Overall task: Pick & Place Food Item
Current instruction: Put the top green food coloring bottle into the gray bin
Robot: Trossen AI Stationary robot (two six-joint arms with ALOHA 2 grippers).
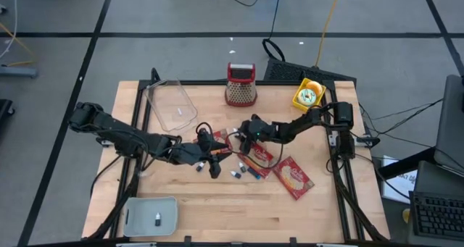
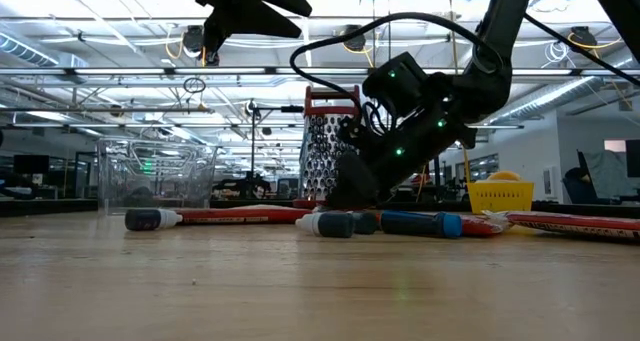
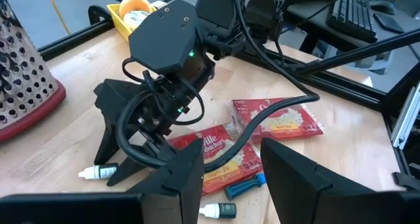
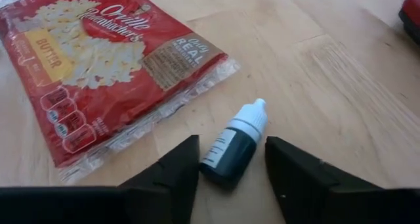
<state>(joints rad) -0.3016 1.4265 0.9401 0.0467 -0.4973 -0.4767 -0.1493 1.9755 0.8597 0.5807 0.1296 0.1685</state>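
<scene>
My right gripper (image 4: 226, 168) hangs low over the table, fingers parted around a small dark dropper bottle (image 4: 235, 145), not a food item. The popcorn bag (image 4: 98, 66) lies just beside it. My left gripper (image 3: 230, 178) waits close by, open and empty. Closing now would likely grab the bottle instead.

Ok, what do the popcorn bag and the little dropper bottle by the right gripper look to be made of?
Popcorn bag: thin glossy plastic film over a printed pouch, judging by the crinkled clear edges and glare. Dropper bottle: likely smooth plastic, dark green body, printed label, white cap. It lies flat on the wooden table, between the right gripper's open fingers.
</scene>
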